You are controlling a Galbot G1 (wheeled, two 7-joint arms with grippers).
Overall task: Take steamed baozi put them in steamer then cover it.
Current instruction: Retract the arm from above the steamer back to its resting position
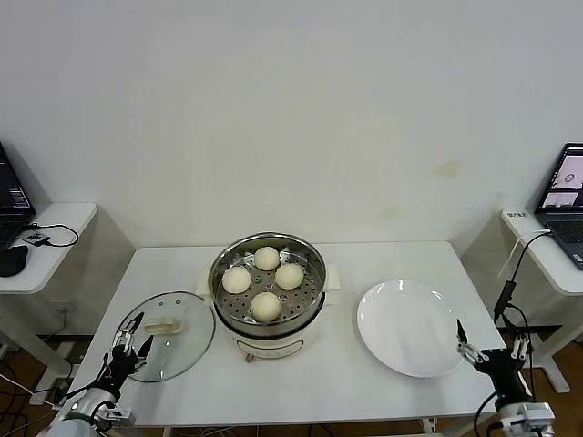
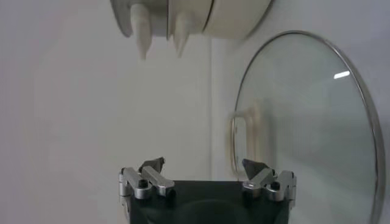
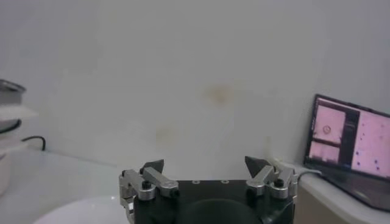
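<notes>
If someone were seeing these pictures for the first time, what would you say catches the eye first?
Most striking is the shiny steamer at the middle of the white table, its lid off, with four pale buns on its perforated tray. Its glass lid lies flat to the robot's left of it, and a bare white plate sits to the right. The left gripper and right gripper wait open at the near corners.

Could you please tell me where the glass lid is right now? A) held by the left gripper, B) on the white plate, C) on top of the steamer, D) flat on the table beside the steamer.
D: the glass lid lies flat on the table on the robot's left of the uncovered steamer.
</notes>
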